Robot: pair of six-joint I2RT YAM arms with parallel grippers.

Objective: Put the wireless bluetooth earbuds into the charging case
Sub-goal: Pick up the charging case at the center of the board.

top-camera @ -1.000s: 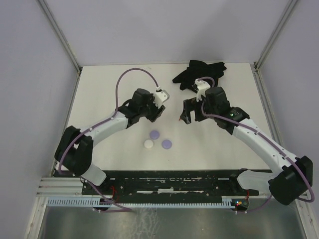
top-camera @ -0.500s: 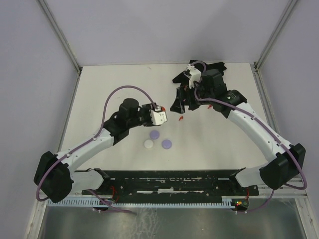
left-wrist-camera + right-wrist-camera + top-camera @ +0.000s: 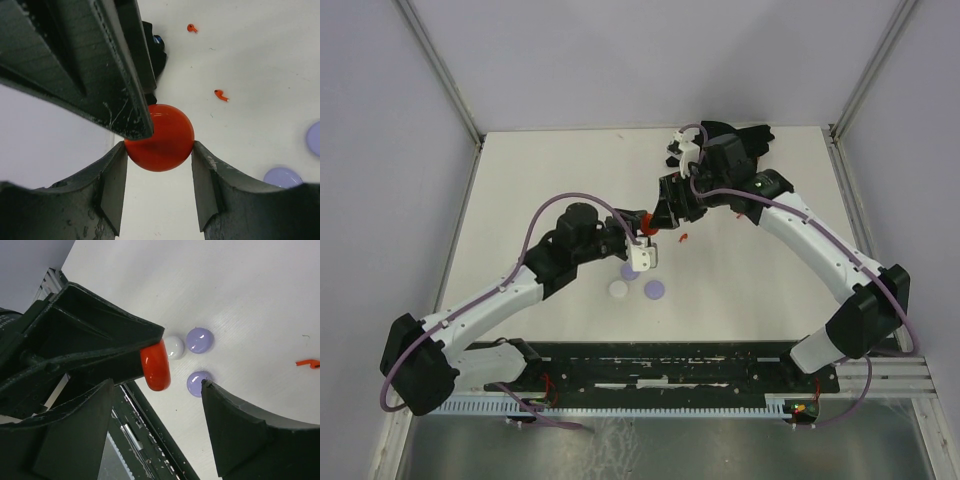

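My left gripper [image 3: 159,148] is shut on a red round charging case [image 3: 160,138], pinched by its edges above the table; the case shows closed. The same case [image 3: 155,365] hangs between the fingers of my right gripper [image 3: 157,385], which stands open with gaps on both sides. From above, the case [image 3: 647,221] sits where the left gripper [image 3: 645,230] and right gripper [image 3: 663,213] meet. Two tiny red earbuds [image 3: 220,94] [image 3: 192,28] lie on the white table; one earbud [image 3: 684,238] [image 3: 307,362] lies just right of the grippers.
Two lavender discs [image 3: 654,290] [image 3: 630,270] and a white disc [image 3: 618,289] lie close together below the grippers. A black cloth heap [image 3: 735,138] sits at the back right. Walls close the table at the sides and back.
The left arm rose with the red case. The right gripper came left to it, and its jaws have narrowed around the case.
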